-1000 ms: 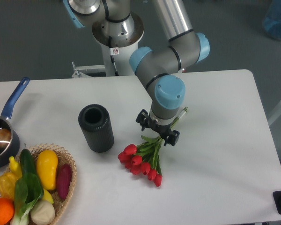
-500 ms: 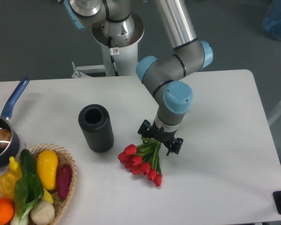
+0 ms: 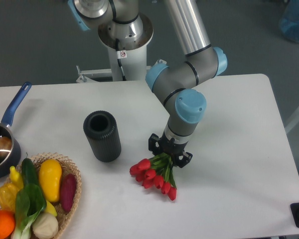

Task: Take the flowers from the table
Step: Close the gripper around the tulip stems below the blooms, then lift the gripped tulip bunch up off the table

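Gripper point(image 3: 170, 153) seems closed on the green stems of the flowers point(image 3: 154, 175); the red heads lie on the table point(image 3: 239, 149) just beyond the fingers. Thin stems may slip out or bend during lifting, because the heads hang sideways.

Jaws apparently clasping flowers point(image 3: 153, 175), white table point(image 3: 239, 149)

We see a silver tubular arm point(image 3: 187, 25) with grey joints point(image 3: 177, 82), light-blue caps point(image 3: 191, 105), a black gripper point(image 3: 170, 153), and a small sticker point(image 3: 122, 54) on its base point(image 3: 125, 69).
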